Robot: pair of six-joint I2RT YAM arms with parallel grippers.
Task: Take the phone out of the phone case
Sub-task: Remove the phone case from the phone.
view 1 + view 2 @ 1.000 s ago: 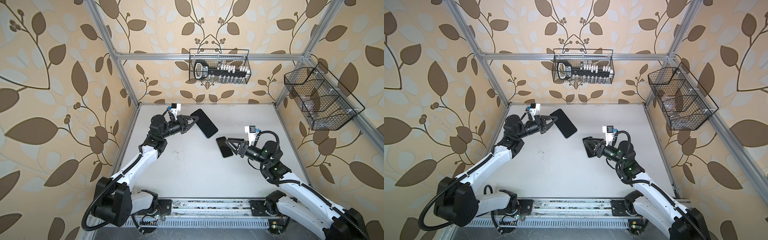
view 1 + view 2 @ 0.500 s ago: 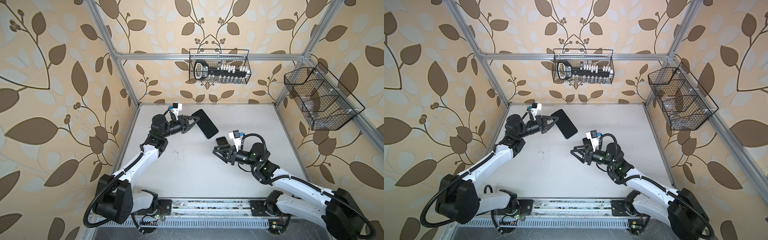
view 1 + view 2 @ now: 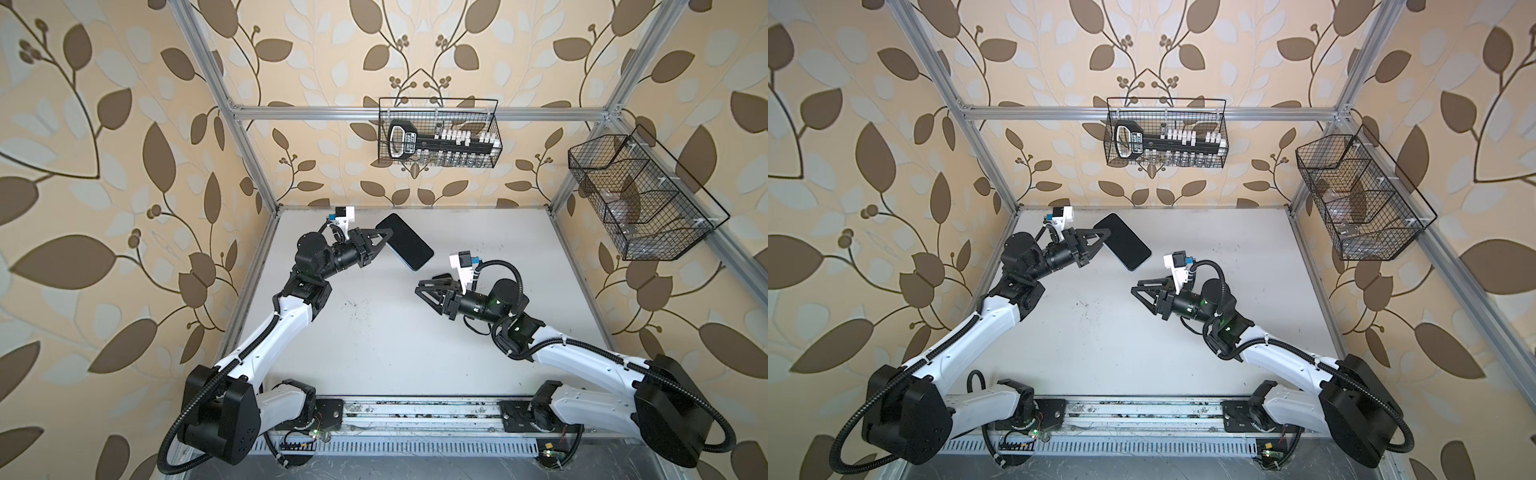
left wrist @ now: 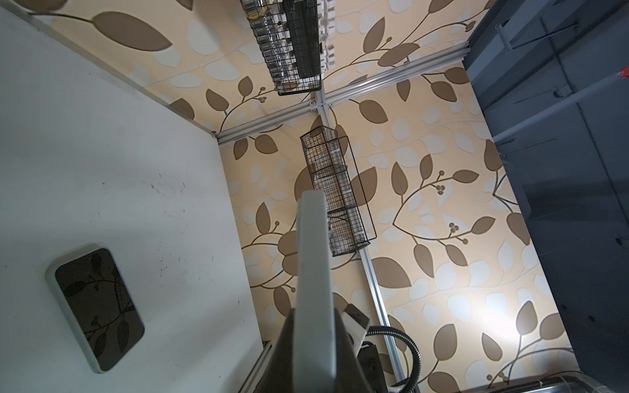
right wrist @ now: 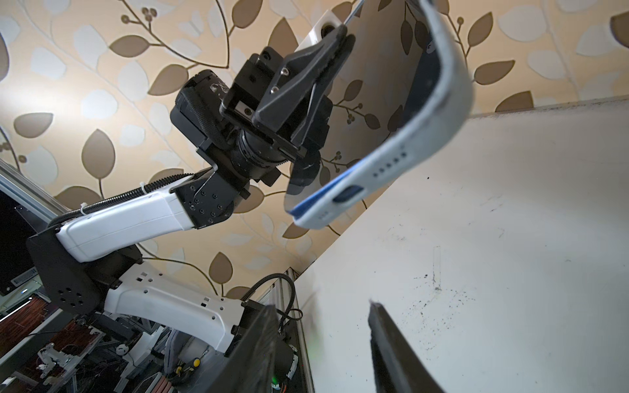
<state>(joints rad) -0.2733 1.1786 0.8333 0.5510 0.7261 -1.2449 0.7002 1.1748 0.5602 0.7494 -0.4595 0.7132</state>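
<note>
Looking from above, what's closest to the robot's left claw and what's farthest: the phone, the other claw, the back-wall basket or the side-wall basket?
In a top view:
1. The phone in its case: clamped in the left gripper, touching it.
2. The right gripper: facing it, on the robot's right.
3. The back-wall basket: hung on the rear wall.
4. The side-wall basket: on the right wall, farthest.

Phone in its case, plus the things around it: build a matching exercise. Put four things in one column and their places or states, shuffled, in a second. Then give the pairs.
Things
1. cased phone
2. right tool
3. dark-screened device
4. rear wire basket

Places or states
A. lying flat on the table
B. hung on the back wall
C. open, holding nothing
D. up off the table, clamped in the left tool

Pairs: 1-D, 2-C, 3-A, 4-B
</note>
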